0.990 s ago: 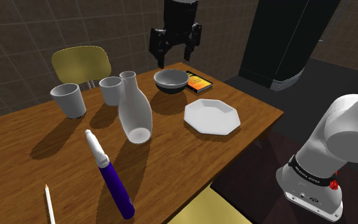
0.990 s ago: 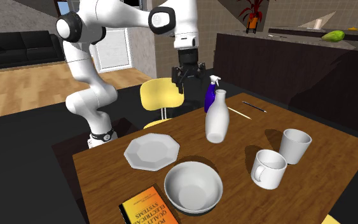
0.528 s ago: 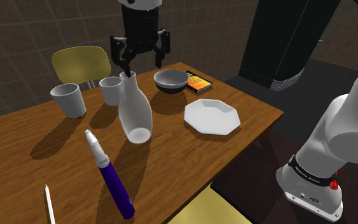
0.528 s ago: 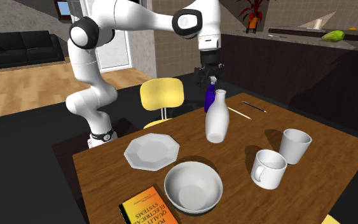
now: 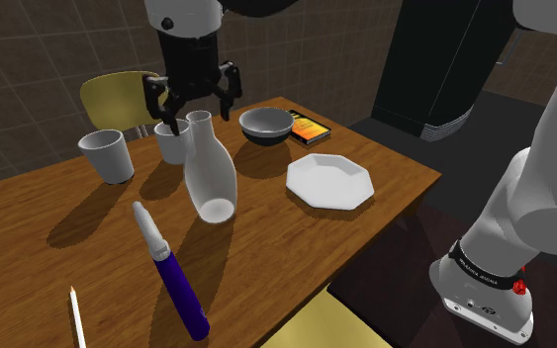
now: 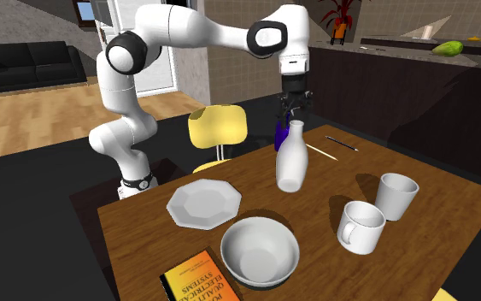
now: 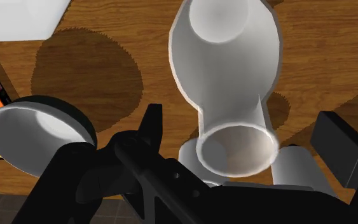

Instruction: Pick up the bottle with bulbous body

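Note:
The bottle (image 5: 210, 175) is pale grey-white, with a bulbous body and a narrow neck, standing upright mid-table. It shows also in the second exterior view as the bottle (image 6: 290, 160). My black gripper (image 5: 200, 111) hangs right at its mouth, open, one finger on each side. In the wrist view the bottle's mouth (image 7: 237, 150) lies between the two spread fingers of the gripper (image 7: 244, 137), and neither finger touches the neck. In the second exterior view the gripper (image 6: 292, 109) sits just above the bottle top.
Two white cups (image 5: 108, 155) (image 5: 173, 140) stand behind the bottle, a bowl (image 5: 266, 124) and an orange book (image 5: 309, 128) beside it, and a white plate (image 5: 330, 181) nearer the stand. A blue spray bottle (image 5: 172, 277) stands and a thin white stick (image 5: 76, 316) lies toward the front. A yellow chair (image 5: 128, 99) stands past the table.
The gripper has swung toward the shoulder view's left, from above the bowl to the bottle's neck, and come lower. It stayed open. Nothing on the table moved.

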You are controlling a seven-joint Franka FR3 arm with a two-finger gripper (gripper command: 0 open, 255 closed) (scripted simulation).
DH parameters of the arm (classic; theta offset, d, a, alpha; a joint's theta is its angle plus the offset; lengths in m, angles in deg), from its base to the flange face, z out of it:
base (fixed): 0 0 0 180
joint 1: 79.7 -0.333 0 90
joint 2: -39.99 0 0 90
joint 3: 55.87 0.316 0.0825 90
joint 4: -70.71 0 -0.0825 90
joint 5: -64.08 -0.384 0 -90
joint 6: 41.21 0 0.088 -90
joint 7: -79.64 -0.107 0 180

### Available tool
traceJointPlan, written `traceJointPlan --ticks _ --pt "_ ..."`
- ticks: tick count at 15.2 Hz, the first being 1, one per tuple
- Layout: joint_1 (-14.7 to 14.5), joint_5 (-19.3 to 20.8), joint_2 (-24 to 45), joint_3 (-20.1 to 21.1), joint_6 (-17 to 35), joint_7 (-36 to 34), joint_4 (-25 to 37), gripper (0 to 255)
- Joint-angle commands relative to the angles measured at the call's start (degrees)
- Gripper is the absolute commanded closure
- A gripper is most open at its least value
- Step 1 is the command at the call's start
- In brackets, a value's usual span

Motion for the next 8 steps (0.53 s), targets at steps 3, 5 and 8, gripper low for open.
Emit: traceJointPlan --ticks 3,5,8 --pt "0.3 0.0 -0.2 -0.2 2.8 -0.3 -3.0 0" --pt "0.4 -0.1 -0.3 -0.2 2.8 -0.3 -3.1 255" --pt "0.4 -0.1 -0.3 -0.2 2.8 -0.3 -3.1 255"
